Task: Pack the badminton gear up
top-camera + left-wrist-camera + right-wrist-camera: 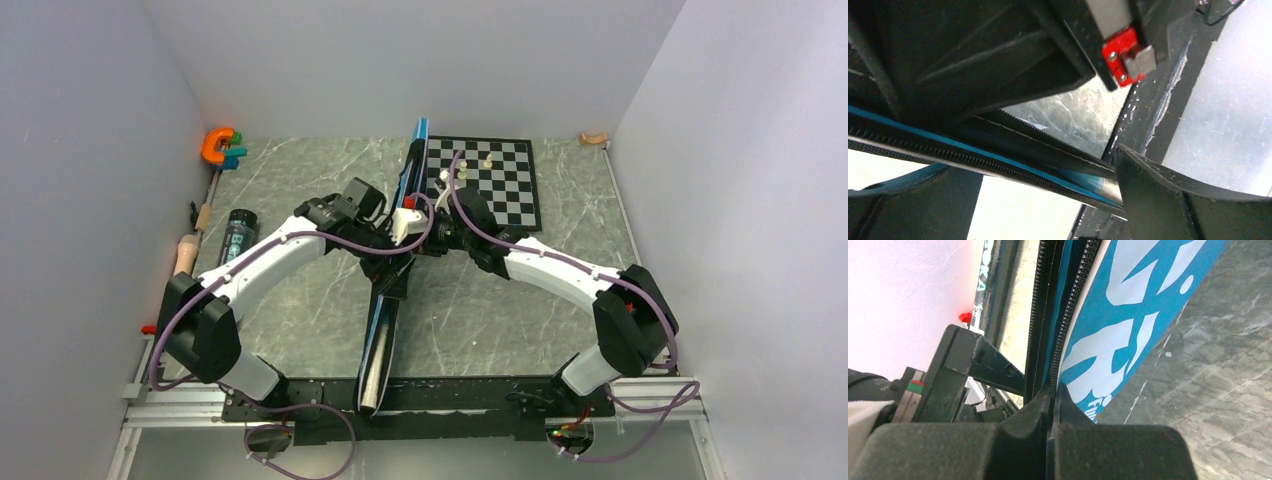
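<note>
While R tool (1052, 390) nips bag (1133, 315) edge, L tool (1058, 135) gapes astride

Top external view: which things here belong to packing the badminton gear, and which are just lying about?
Belongs to the job:
blue racket bag, standing on edge in the centre
black tube, lying at the left

Just lying about:
chessboard with a few pieces, far right of centre
orange clamp, far-left corner

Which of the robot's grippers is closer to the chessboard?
Right. The right gripper pinches the blue bag beside the chessboard's near left corner; the left gripper straddles the bag farther back from the board.
</note>
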You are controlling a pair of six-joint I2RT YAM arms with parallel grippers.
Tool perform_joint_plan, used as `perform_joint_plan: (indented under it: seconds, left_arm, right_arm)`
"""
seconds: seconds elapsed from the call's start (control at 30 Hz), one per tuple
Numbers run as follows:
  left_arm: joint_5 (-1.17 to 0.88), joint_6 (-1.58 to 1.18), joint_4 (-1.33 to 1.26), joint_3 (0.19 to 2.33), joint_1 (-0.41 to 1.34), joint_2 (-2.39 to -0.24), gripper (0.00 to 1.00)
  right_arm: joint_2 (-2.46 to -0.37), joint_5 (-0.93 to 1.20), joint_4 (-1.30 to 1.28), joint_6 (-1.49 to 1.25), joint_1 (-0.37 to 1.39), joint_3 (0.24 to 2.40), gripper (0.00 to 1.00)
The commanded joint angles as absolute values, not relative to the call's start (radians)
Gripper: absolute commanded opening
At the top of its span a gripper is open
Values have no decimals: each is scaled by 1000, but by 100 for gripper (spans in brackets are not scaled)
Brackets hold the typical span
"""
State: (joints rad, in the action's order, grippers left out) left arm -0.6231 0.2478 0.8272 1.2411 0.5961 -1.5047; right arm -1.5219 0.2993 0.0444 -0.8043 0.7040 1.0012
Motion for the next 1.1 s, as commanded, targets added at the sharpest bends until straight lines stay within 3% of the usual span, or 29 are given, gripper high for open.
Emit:
perform_joint_plan:
  seconds: [0.0, 0.23, 0.3, 0.4, 0.43, 0.57, 0.63, 0.87, 1.07]
  left_arm:
    - [-504, 202, 750, 1233, 633, -1489, 99]
    - [-330, 171, 717, 1207, 679, -1484, 99]
    - [-288, 166, 706, 1200, 691, -1484, 91]
    - [-236, 164, 703, 1204, 700, -1481, 71]
    - [-220, 162, 702, 1205, 702, -1477, 55]
    - [-161, 157, 700, 1202, 702, -1456, 12]
    - [-126, 157, 710, 1205, 703, -1447, 0]
    - [-37, 179, 716, 1197, 666, -1383, 0]
    - [-59, 221, 746, 1201, 610, -1365, 0]
  right_arm:
    - [-1522, 315, 83, -813, 715, 1073, 0]
    - [-1521, 307, 89, -830, 720, 1075, 0]
    - [-1520, 309, 94, -835, 723, 1076, 0]
    - [-1515, 296, 83, -834, 724, 1071, 0]
    - [-1511, 293, 77, -833, 723, 1071, 0]
    - [-1504, 284, 39, -815, 716, 1082, 0]
    - [-1507, 300, 18, -805, 706, 1104, 10]
    - [-1437, 325, -113, -749, 596, 1140, 50]
    - [-1330, 325, -177, -688, 441, 1131, 65]
